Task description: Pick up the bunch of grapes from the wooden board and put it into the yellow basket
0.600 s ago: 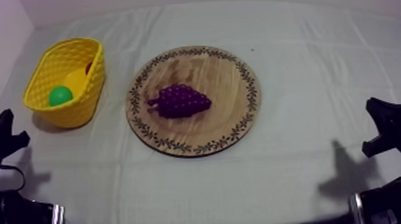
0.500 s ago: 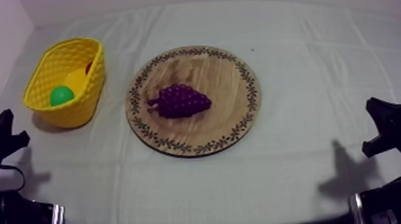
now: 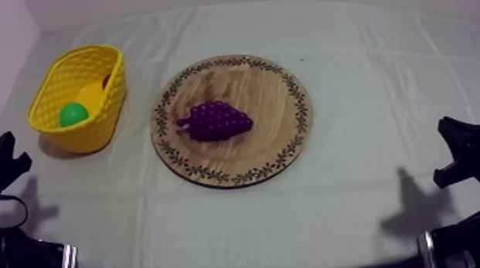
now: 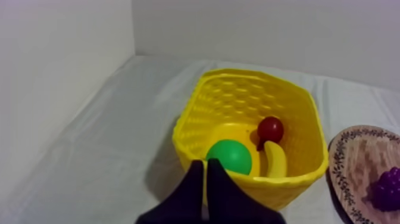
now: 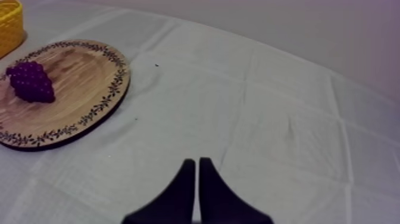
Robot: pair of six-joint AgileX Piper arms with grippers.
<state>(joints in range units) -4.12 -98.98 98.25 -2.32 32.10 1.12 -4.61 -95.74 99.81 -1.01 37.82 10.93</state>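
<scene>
Our left gripper [image 3: 3, 157] has hardly shifted since the earlier frame, sitting at the front-left corner of the table [image 3: 355, 208]. Basket, board and fruit lie as they did. Its fingers are pressed together in a narrow wedge with nothing between them, and it points at the near wall of the yellow basket [image 3: 96, 126].

The basket stands near the table's left edge, towards the back. It already holds a round green toy [image 3: 73, 114] (possibly the pear, we cannot tell), a banana [image 4: 275, 162] beside it and a small red fruit [image 4: 269, 128] behind the banana.

Just right of the basket, and apart from it, the wooden board [image 3: 272, 88] lies at the middle of the table. The bunch of grapes [image 3: 215, 120] rests on it, a little left of the board's centre, untouched.

At the front-right corner our right gripper [image 3: 464, 145] hovers well above the table, its fingers also closed to a thin wedge on nothing.

We judge that the task is at its very start, with the reach for the grapes yet to be made. One arm, probably the left since the basket is on its side, must open its fingers, travel over the board and come down around the bunch. The basket has free room at its far end for the drop.
</scene>
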